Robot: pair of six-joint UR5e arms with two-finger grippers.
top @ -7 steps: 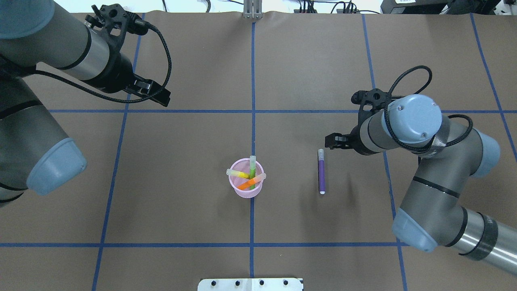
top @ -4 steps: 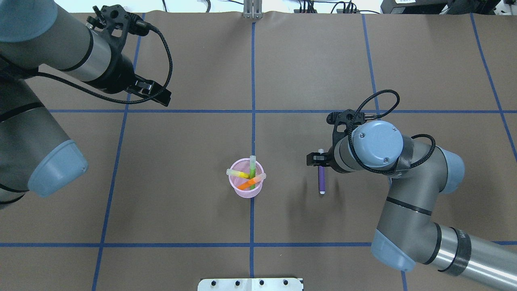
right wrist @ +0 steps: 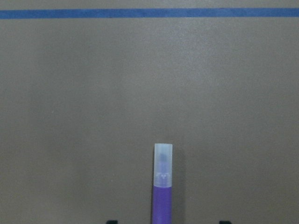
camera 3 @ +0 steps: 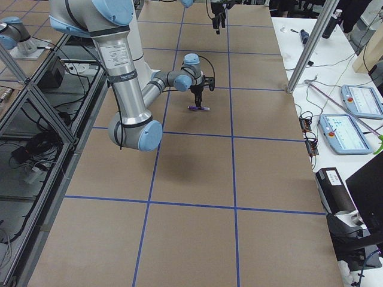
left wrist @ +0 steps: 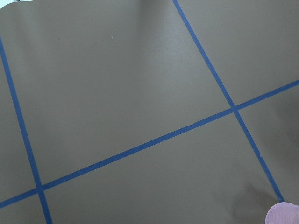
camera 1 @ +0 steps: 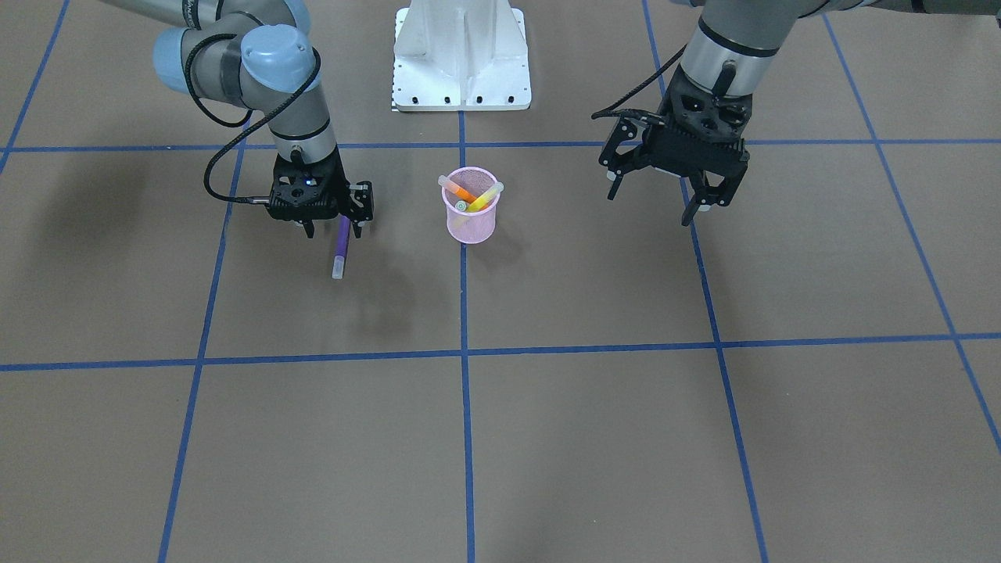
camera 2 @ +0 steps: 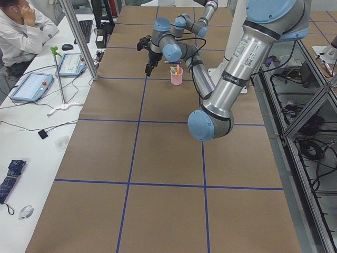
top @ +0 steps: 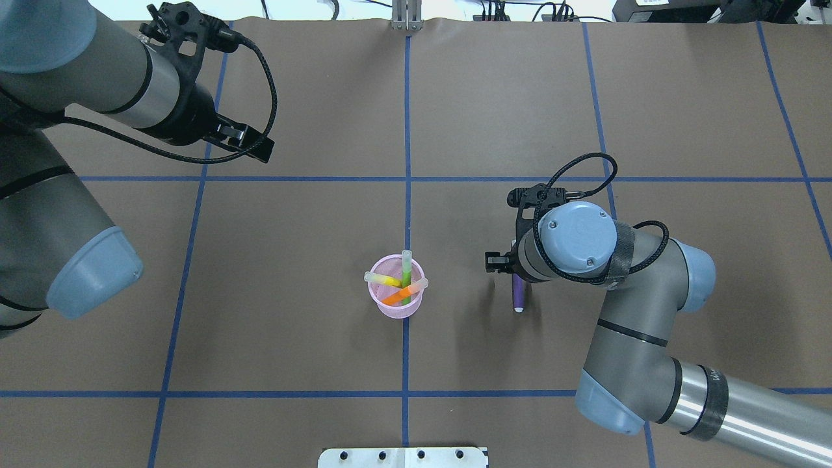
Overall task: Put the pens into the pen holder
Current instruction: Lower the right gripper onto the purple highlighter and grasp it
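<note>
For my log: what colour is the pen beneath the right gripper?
Purple pen, translucent whitish cap; right wrist view.

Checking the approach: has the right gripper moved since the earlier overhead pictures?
Yes. The right gripper shifted toward the pen holder and now straddles the purple pen, which hasn't moved.

The pink mesh pen holder (top: 379, 300) stands on the central blue tape line (top: 407, 162) of the brown table (top: 292, 364). The green pen (top: 406, 276), yellow pen (top: 385, 280) and orange pen (top: 398, 296) lean crossed inside it, caps above the rim. Right of the holder and well apart from it, the purple pen (top: 518, 296) lies flat, its far end hidden under the right arm's wrist. The right gripper (top: 499, 262) shows only as a black part on the holder's side of that pen. The left gripper (top: 253, 144) hangs well beyond the holder, to its left.
</note>
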